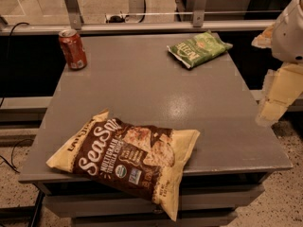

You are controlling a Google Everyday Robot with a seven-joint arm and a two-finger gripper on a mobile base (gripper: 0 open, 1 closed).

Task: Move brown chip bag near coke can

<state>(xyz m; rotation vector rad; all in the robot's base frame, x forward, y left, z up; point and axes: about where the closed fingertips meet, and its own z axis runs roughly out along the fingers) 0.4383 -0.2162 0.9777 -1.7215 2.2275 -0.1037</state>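
Observation:
The brown chip bag (128, 157) lies flat at the front left of the grey table (156, 89), with its lower corner hanging over the front edge. The coke can (72, 49) stands upright at the table's far left corner, well away from the bag. My gripper (277, 96) hangs in the air at the right side of the view, beyond the table's right edge. It is far from both the bag and the can and touches nothing.
A smaller green chip bag (199, 48) lies at the table's far right. A metal rail (142, 26) with upright posts runs behind the table. Cables (9, 155) lie on the floor to the left.

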